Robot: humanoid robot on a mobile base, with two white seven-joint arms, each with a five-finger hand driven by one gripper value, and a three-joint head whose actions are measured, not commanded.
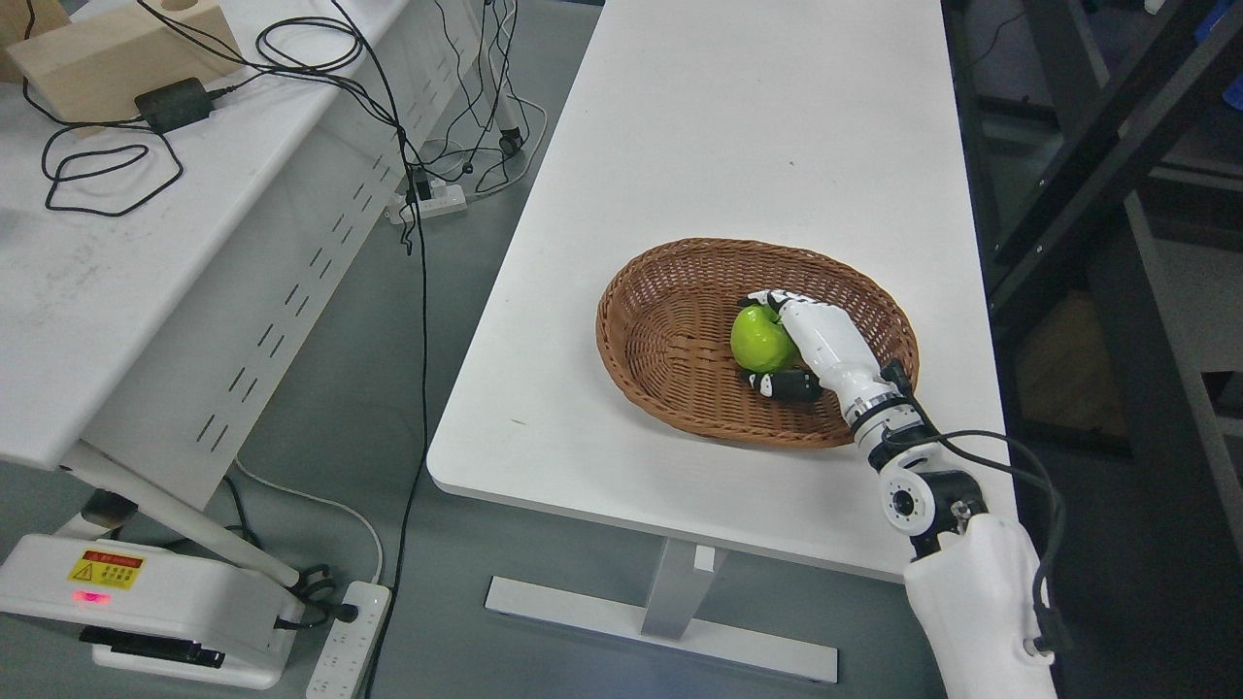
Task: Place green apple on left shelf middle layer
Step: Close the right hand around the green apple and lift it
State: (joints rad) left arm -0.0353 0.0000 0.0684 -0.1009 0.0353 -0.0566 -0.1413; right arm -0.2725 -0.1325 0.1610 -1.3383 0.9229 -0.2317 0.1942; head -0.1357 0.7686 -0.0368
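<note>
A green apple (759,338) lies inside a brown wicker basket (660,330) on the white table (699,146). My right hand (767,345) reaches into the basket from the lower right. Its white fingers (777,299) curl over the apple's top and its dark thumb (785,385) sits under the apple, so the hand is shut on it. The apple looks to be still down in the basket. The left arm is out of view. A dark shelf shows at the right of this view.
A second white desk (97,291) stands at the left with a wooden block (107,53), a black adapter (173,104) and cables. Power strips lie on the grey floor. A dark frame (1097,146) stands at the right.
</note>
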